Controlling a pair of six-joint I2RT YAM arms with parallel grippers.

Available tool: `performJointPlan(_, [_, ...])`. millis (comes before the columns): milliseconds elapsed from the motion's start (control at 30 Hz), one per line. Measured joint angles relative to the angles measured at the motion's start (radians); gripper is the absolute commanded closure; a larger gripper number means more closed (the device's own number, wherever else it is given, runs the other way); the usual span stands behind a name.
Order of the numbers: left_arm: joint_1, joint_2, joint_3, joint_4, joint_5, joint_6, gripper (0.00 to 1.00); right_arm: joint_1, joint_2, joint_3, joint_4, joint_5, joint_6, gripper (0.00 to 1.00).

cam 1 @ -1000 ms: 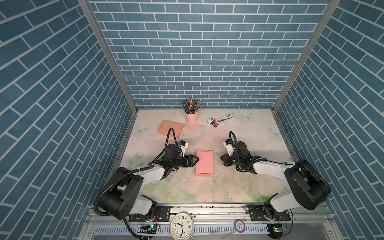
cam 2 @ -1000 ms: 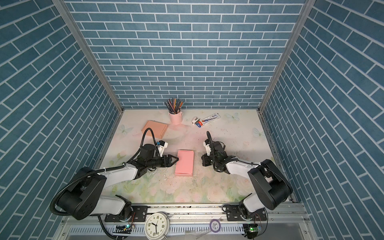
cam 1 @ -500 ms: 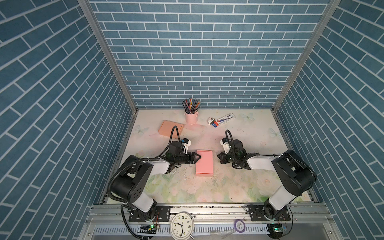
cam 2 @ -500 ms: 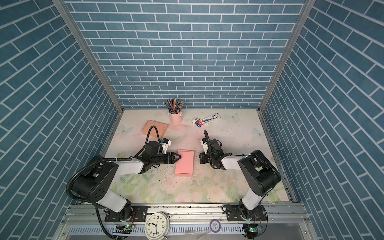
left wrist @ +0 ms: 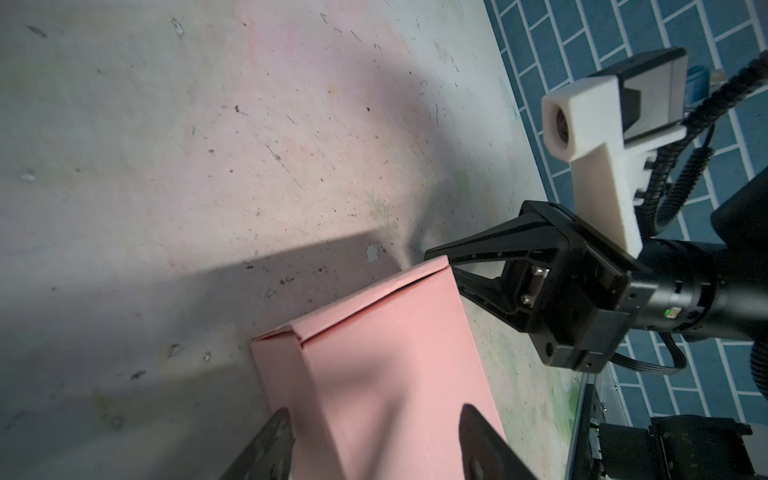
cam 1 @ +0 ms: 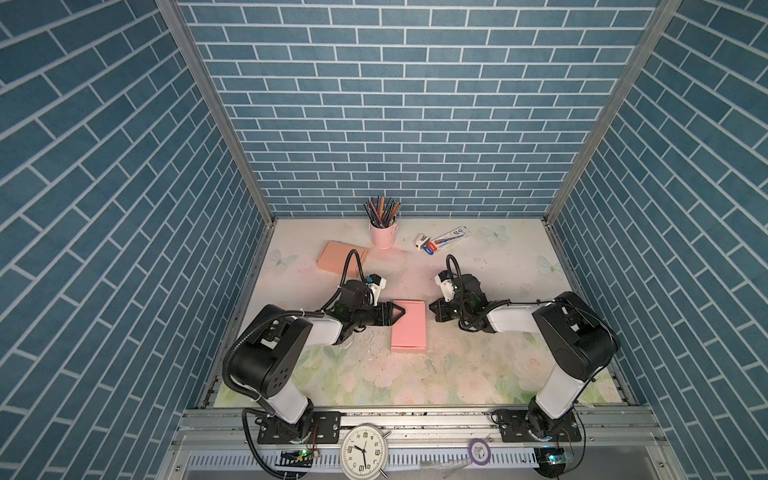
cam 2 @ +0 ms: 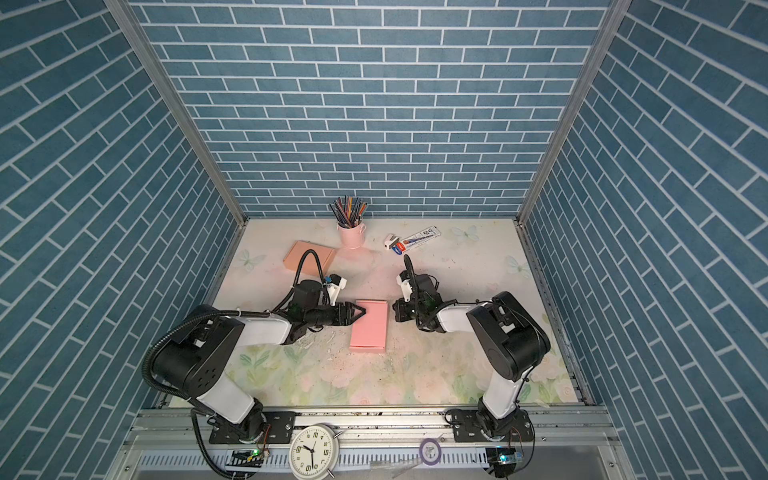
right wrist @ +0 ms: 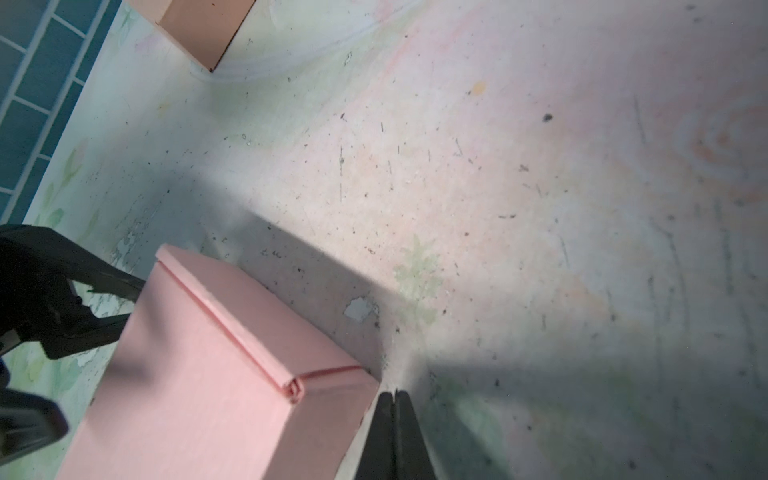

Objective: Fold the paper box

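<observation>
In both top views the left claw (cam 1: 400, 310) reaches in from the L side. Its jaws are wide apart, tips at the top-left corner of the pink paper box (cam 1: 409, 328). The box lies flat on the tabletop (cam 1: 498, 266), mid frame. Just R of its top-right corner sits the right claw (cam 1: 433, 307), tips pinched tight w/ nothing between.

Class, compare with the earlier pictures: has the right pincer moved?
Yes. In a top view the right pincer has edged left, closer to the unmoved pink box.
</observation>
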Motion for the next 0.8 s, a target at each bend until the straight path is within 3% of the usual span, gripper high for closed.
performJointPlan(633, [-0.038, 0.041, 0.037, 0.042, 0.011, -0.023, 0.39, 0.024, 0.011, 0.022, -0.016, 0.018, -0.002, 1.0])
performJointPlan(800, [-0.038, 0.041, 0.037, 0.039, 0.01, -0.023, 0.39, 0.009, -0.059, -0.036, -0.034, 0.049, -0.004, 1.0])
